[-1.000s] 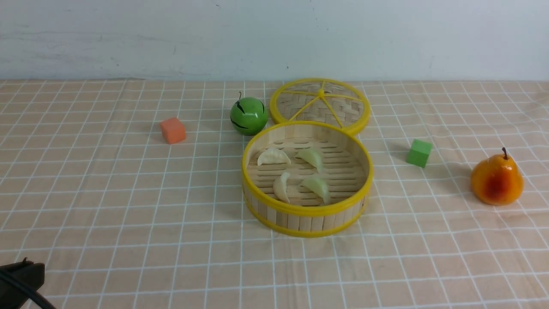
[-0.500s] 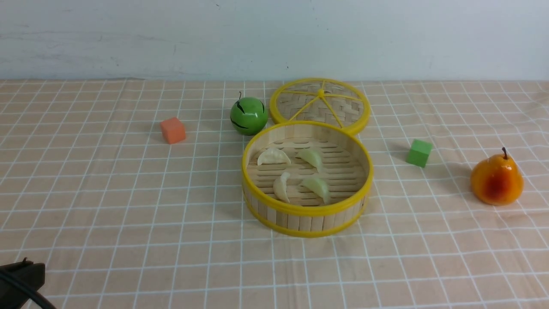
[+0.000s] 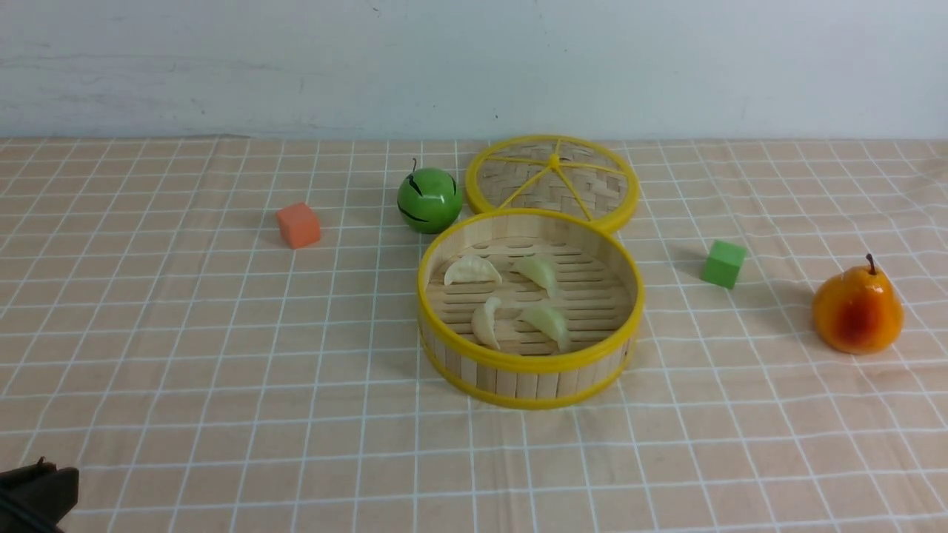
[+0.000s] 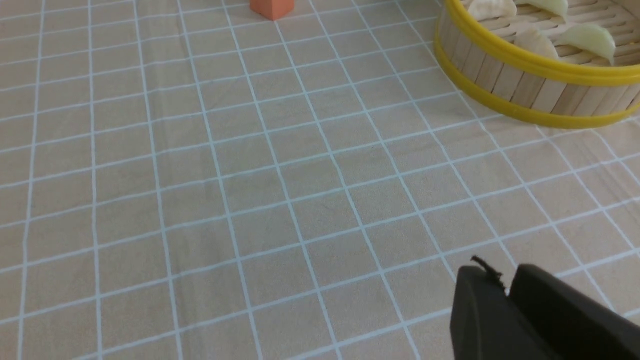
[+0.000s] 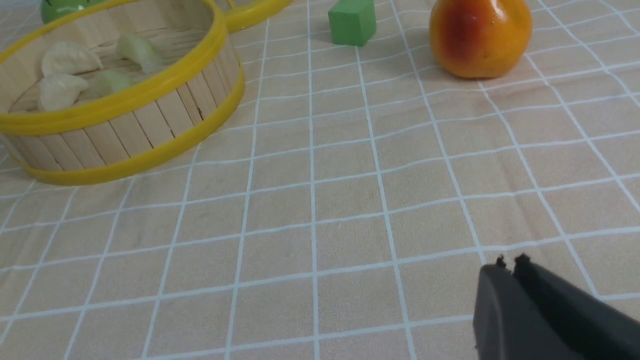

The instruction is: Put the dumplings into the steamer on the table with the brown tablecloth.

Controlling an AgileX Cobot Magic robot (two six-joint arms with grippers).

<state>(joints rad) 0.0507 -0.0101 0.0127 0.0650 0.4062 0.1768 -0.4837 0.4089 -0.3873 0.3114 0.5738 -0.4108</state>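
Note:
Several pale dumplings [image 3: 472, 270] lie inside the round bamboo steamer [image 3: 530, 363] in the middle of the table, on the brown tablecloth [image 3: 222, 355]. Only the dark tip of my left gripper [image 3: 37, 488] shows in the front view, at the near left corner, far from the steamer. In the left wrist view the left gripper [image 4: 502, 280] has its fingers together over bare cloth, with the steamer [image 4: 520, 75] well ahead. The right gripper [image 5: 510, 267] is out of the front view. Its wrist view shows it shut and empty over cloth, the steamer [image 5: 125, 125] off to one side.
The flat woven lid [image 3: 552, 181] lies just behind the steamer, touching its rim. A green striped ball [image 3: 429, 198] sits beside the lid. An orange cube [image 3: 298, 224] is at the left, a green cube [image 3: 723, 263] and an orange pear [image 3: 858, 309] at the right.
The left gripper's tip has sunk a little lower in the near left corner of the front view. Nothing else has moved.

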